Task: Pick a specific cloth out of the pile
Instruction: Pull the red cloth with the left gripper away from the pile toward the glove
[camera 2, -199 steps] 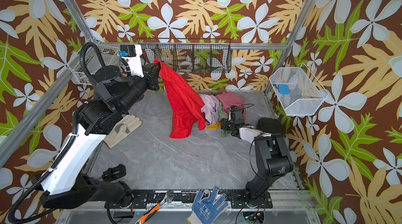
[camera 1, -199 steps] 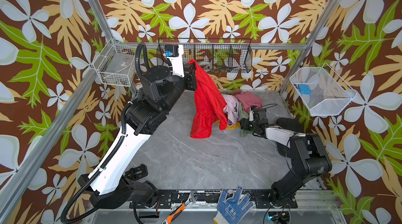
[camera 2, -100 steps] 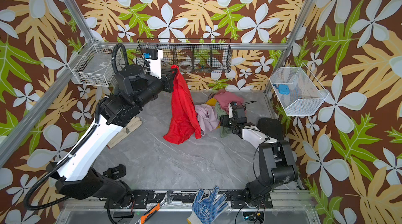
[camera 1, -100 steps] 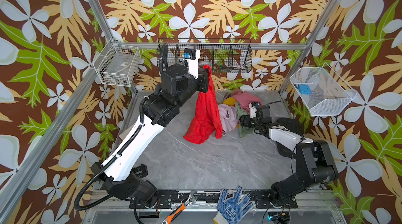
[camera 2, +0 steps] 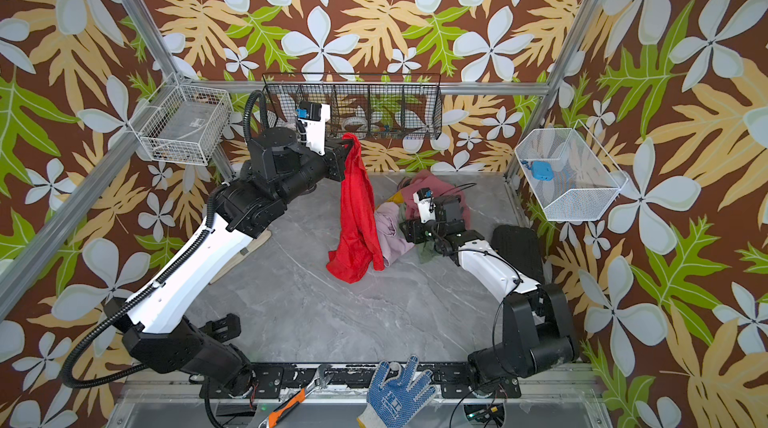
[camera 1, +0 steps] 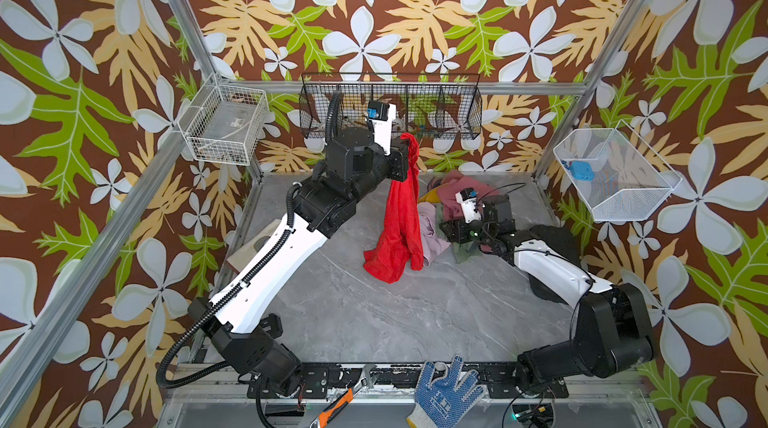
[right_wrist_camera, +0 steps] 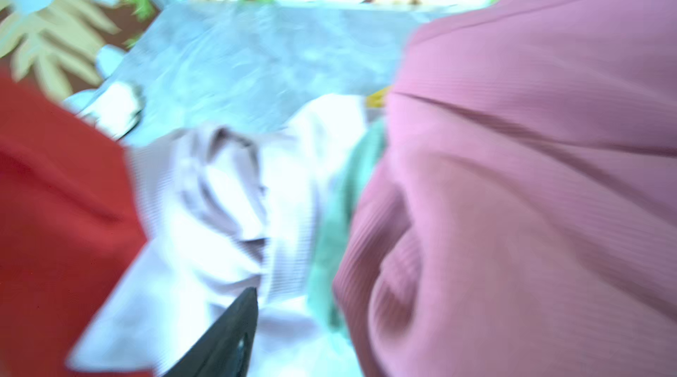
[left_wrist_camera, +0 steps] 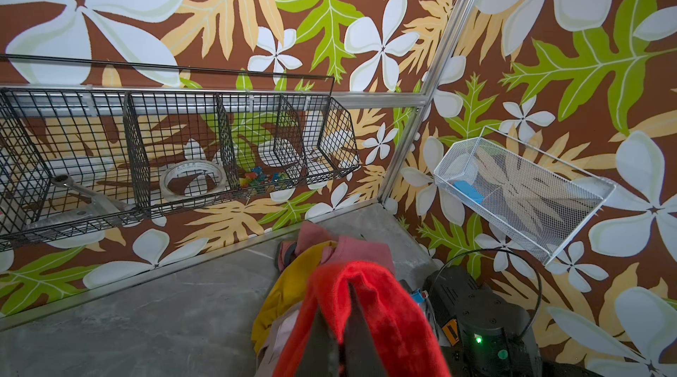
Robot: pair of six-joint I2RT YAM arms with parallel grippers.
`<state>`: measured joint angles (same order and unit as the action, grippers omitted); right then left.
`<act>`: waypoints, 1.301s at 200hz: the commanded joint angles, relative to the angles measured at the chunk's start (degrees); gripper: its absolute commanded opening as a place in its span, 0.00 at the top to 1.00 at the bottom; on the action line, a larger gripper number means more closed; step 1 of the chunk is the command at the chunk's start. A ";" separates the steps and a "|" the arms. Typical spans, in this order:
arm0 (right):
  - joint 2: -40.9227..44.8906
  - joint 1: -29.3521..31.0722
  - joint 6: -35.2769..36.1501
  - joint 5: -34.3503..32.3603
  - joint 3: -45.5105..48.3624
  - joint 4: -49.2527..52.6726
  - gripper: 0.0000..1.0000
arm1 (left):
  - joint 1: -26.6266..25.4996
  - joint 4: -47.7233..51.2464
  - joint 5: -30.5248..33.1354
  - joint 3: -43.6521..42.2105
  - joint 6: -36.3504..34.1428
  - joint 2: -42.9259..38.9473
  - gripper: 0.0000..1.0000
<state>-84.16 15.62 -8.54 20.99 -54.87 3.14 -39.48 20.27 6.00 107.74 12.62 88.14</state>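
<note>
Scarlet cloth [camera 1: 399,218] hangs from the left gripper [camera 1: 405,157], whose jaws are pinched shut on its top edge, lifting it so it peels away from the pile [camera 1: 449,205]; its lower hem seems to brush the grey worktop [camera 1: 374,322], touching the pale lilac cloth [camera 1: 430,234]. Beyond, the right gripper [camera 2: 409,230] sits low against the pile, jaws apart, apparently holding nothing, likely pinning the rest down. Open worktop lies nearer the camera; the black wire basket [camera 1: 457,114] hangs close behind.

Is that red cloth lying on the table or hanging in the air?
Mostly hanging. The left hand grips the red cloth at its top; it drapes down, and its bottom end seems to touch the table.
</note>
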 commanded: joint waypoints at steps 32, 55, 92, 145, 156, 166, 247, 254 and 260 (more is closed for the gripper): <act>-2.31 5.38 8.56 3.62 -2.51 2.02 0.27 | 0.55 -3.31 -0.39 -1.86 0.39 -2.06 1.00; -5.45 7.31 10.21 2.57 -4.64 3.20 0.27 | 0.55 -3.73 -0.99 -2.88 0.88 -2.83 1.00; -11.60 8.28 8.95 -7.44 -8.89 6.08 0.40 | 0.55 -4.28 -0.40 -3.99 0.91 -4.58 1.00; -12.91 6.94 3.09 -13.28 -7.65 0.94 1.00 | 0.64 -4.29 2.12 -6.66 0.47 -7.89 1.00; -11.88 5.97 1.36 -13.28 -7.29 0.15 1.00 | 0.88 -3.87 3.02 -7.20 0.30 -8.77 1.00; -10.86 5.28 0.52 -14.12 -7.11 -0.14 1.00 | 1.20 -3.33 3.86 -7.59 -0.02 -9.60 1.00; -5.44 -2.96 -4.72 -20.34 -8.68 0.98 1.00 | 4.22 3.41 11.97 -8.05 -2.51 -14.84 1.00; -5.61 -3.09 -5.10 -20.83 -8.80 1.32 1.00 | 4.45 4.16 12.55 -7.57 -2.60 -14.75 1.00; -5.75 -3.30 -5.67 -21.06 -8.85 1.60 1.00 | 4.65 4.77 12.99 -7.15 -2.61 -14.75 1.00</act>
<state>-89.73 12.75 -12.43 3.25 -63.24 4.60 -35.51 24.21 15.07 99.22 11.20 73.67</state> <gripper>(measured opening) 0.050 0.055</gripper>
